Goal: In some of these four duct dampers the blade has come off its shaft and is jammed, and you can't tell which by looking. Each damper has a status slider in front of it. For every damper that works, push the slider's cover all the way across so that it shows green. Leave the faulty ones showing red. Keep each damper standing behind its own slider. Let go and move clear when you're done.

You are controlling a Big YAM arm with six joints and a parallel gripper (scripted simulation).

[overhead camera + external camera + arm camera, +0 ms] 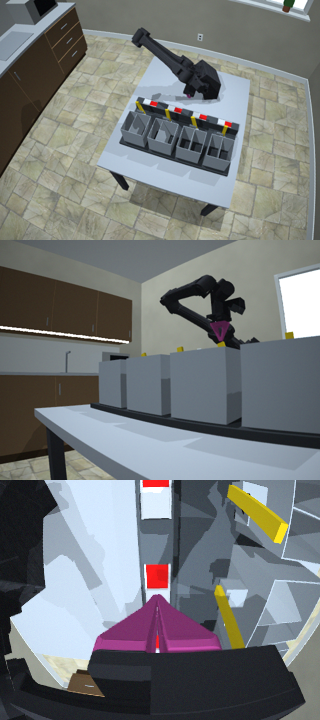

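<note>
Four grey open-topped dampers (pixel 134 138) (pixel 161 147) (pixel 189 155) (pixel 216 164) stand in a row, each behind its own slider. All four sliders show red windows (pixel 153 103) (pixel 177 110) (pixel 202 117) (pixel 228 124) with white beside them; no green shows. Yellow levers (pixel 140 107) (pixel 168 114) (pixel 193 122) (pixel 224 130) stand between sliders and dampers. A pale tilted blade (pixel 162 134) shows in the second damper from the left in the top view. My gripper (pixel 188 96) (pixel 221 340) (pixel 157 601) is shut and empty, on the arm-base side of the slider row in the top view. In the wrist view its fingers partly hide a slider.
The dampers stand on a dark base strip (pixel 160 154) (pixel 144 416) on the white table (pixel 155 169) (pixel 103 444). The arm's base stands at the table's back, close behind the gripper. The yellow levers rise above the damper rims in the exterior view.
</note>
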